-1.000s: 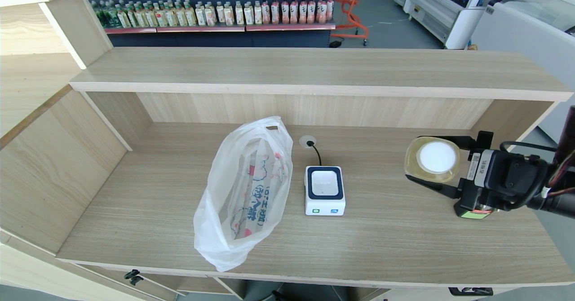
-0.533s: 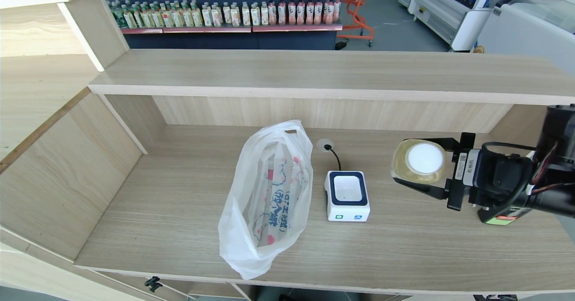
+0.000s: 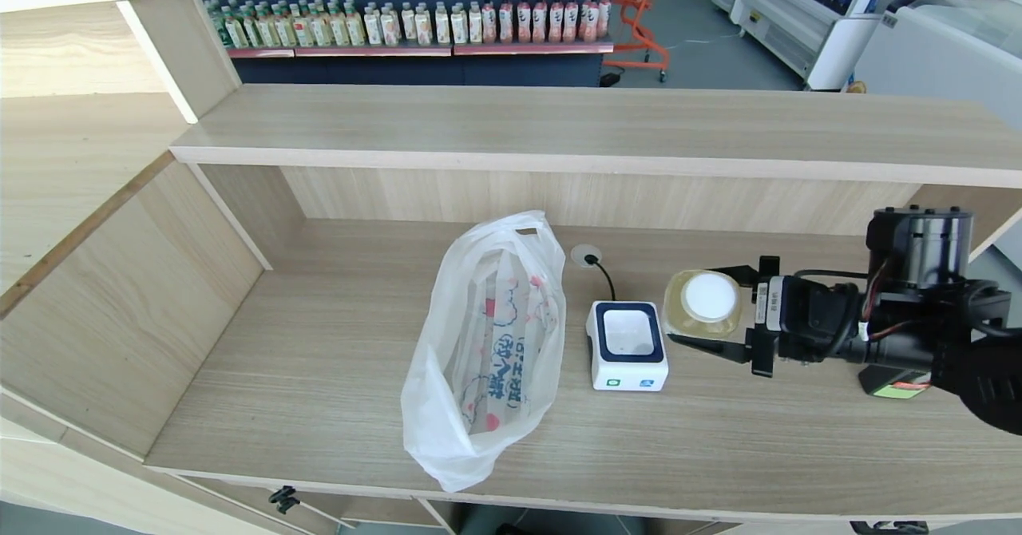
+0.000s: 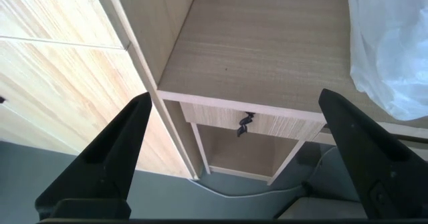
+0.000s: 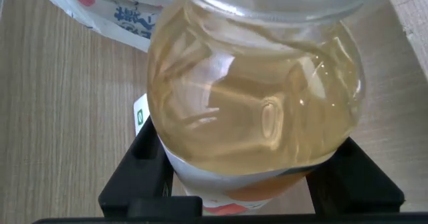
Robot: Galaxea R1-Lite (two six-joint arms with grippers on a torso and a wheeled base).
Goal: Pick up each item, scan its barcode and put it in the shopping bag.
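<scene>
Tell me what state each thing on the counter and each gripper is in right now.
bottle: capped, gripped, just right of the scanner.
right gripper: shut on the bottle.
left gripper: open, empty.
shopping bag: lying on the counter, mouth open, empty.
scanner: on the counter, window uncovered.

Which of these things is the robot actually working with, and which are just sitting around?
Part of the job:
- bottle, gripped by the right hand
- barcode scanner
- shopping bag

Just there:
- left hand, open, off the counter's edge
- shelf of drinks
- orange rack
- freezer
</scene>
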